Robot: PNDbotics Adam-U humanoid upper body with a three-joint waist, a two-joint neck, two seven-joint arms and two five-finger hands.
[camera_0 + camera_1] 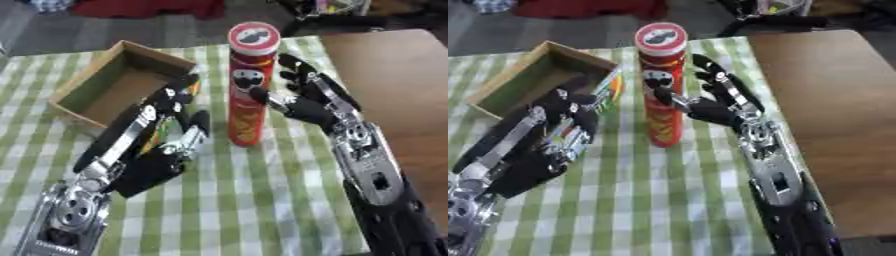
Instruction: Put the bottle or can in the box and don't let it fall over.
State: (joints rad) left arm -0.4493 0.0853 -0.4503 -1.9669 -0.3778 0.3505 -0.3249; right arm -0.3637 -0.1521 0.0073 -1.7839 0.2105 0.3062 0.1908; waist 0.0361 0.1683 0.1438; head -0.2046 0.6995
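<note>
Crisp can (248, 85): tall red tube, white-rimmed lid with a moustache logo, upright on the green-and-white checked cloth of the bench (262, 200), just right of the box (96, 85) and outside it. Smooth, likely slick cylinder, narrow base, high centre; tips easily.

Right hand (710, 107) beside the can at mid-height, fingers (715, 77) spread open behind it, thumb touching or nearly touching its front; not closed round it. Left hand (166, 150) raised above the cloth between box and can, fingers relaxed and open, some colourful item partly hidden beneath; cannot identify.

Box: shallow open cardboard tray, brown walls, brown floor, lying askew.

Risks, as judged: sideways nudge from the thumb before the grasp closes topples the tube; a high or low grip lets it swing; base catching the box wall on entry; soft cloth rucking underneath.
</note>
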